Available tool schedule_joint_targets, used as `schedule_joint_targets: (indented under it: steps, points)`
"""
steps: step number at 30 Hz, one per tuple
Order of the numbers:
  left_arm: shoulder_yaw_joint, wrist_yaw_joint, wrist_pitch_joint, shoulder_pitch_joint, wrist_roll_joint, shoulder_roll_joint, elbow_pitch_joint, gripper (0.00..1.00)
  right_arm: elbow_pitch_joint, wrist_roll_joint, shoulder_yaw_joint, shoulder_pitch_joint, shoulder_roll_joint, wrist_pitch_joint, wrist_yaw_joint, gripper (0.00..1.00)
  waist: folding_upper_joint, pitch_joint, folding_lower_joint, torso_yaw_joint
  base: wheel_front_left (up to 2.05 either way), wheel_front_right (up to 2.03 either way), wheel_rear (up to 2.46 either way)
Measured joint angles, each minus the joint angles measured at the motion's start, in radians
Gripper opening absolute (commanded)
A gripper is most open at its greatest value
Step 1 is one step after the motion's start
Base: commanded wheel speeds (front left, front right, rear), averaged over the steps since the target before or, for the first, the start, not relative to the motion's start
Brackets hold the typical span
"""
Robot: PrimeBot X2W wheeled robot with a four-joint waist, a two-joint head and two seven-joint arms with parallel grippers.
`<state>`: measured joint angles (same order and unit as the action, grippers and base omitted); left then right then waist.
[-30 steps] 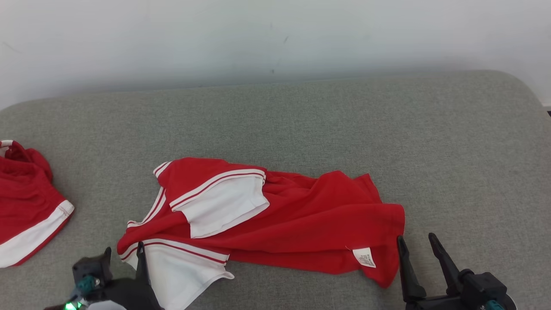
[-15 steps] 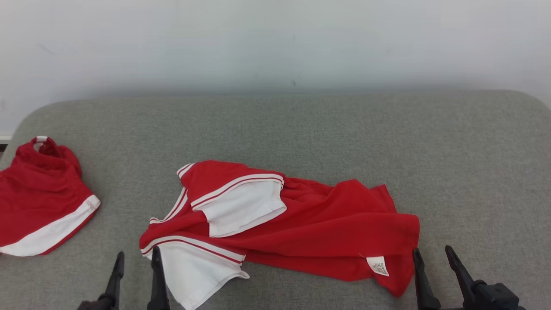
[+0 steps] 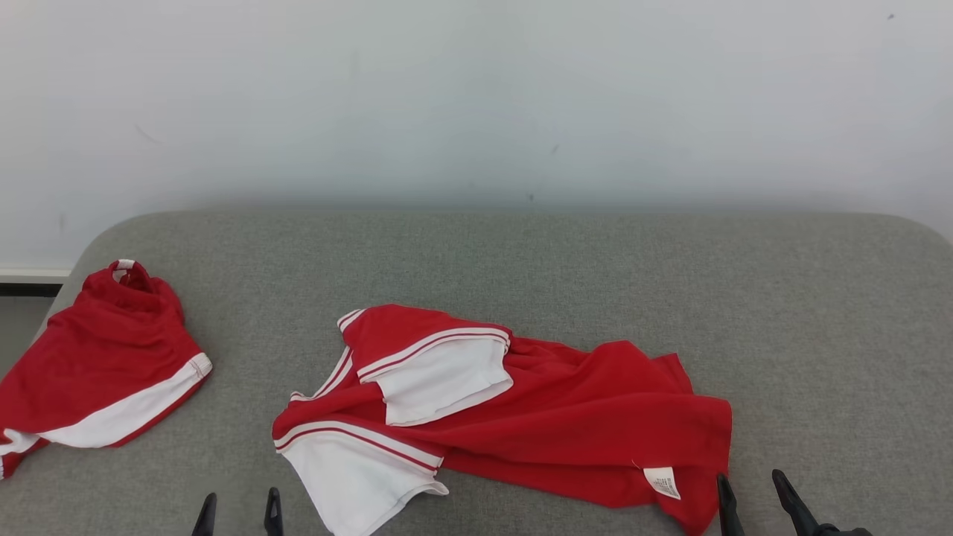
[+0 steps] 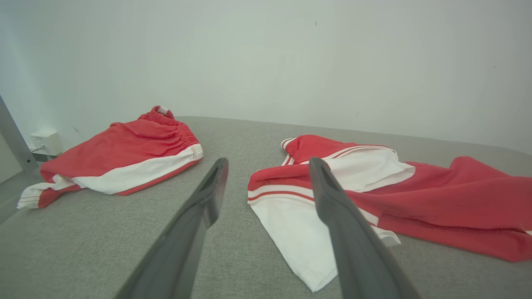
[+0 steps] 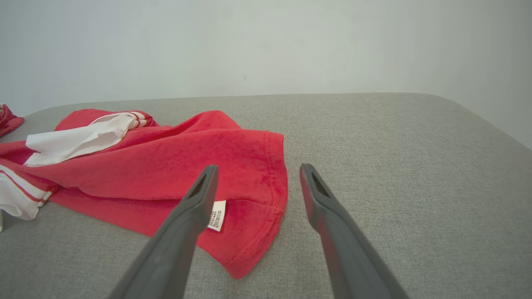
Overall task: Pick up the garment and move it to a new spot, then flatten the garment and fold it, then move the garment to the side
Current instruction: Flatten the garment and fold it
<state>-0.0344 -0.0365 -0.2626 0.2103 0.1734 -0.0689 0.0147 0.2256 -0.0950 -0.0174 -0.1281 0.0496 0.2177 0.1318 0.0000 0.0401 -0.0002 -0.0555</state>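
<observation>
While the left hand (image 3: 240, 502) and right hand (image 3: 750, 482) stand spread, the garment's (image 3: 581, 409) white label (image 3: 662, 482) bears unreadable print.

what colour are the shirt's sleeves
White with red stripes on the shirt; clearest in the head view.

The right gripper (image 5: 258, 168) is holding its two dark fingers wide apart. A red shirt (image 5: 166, 162) is lying crumpled on a gray cushion (image 5: 395, 158). One finger is pointing over the shirt's corner. The other finger is pointing over the bare gray cloth just beside the shirt's edge. A little white tag (image 5: 217, 215) is showing on the shirt, right by the first finger. A white sleeve (image 5: 79, 139) is lying folded over farther back. A bit of another red cloth (image 5: 7, 118) is peeking in at the left edge. A pale wall (image 5: 249, 41) is standing behind the cushion.
</observation>
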Motion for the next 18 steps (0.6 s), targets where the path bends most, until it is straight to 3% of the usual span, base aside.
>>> schedule_joint_targets:
  steps: [18]
  points:
    - [0.046,-0.068,0.000,-0.006,-0.001,0.017,0.063,1.00,-0.023,0.009,0.019,-0.010,0.000,0.002,0.000,1.00,0.0000,-0.005,0.0002,-0.011,0.00,0.00,0.00]
